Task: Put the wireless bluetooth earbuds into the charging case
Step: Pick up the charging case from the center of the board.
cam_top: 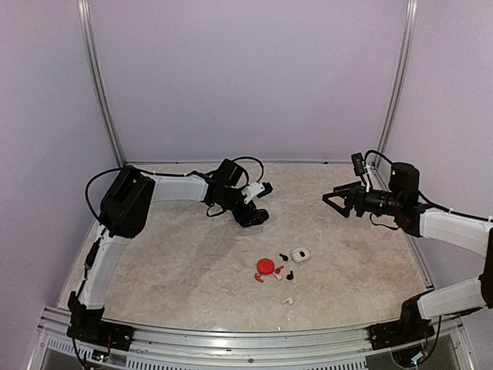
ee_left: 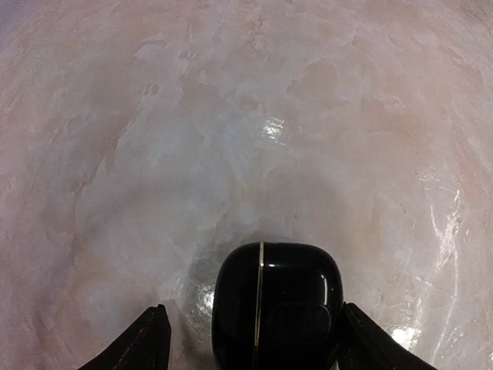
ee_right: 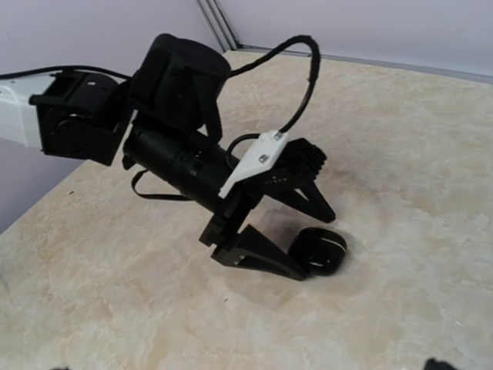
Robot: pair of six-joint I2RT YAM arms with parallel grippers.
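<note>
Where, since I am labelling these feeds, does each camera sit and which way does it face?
Top external: high behind the bases, looking down on the table; both arms, left gripper and right gripper show.
Left wrist: points down at the black charging case between its own fingertips.
Right wrist: faces across the table at the left arm; own fingers barely visible.
Shared: both wrist views show the case.
</note>
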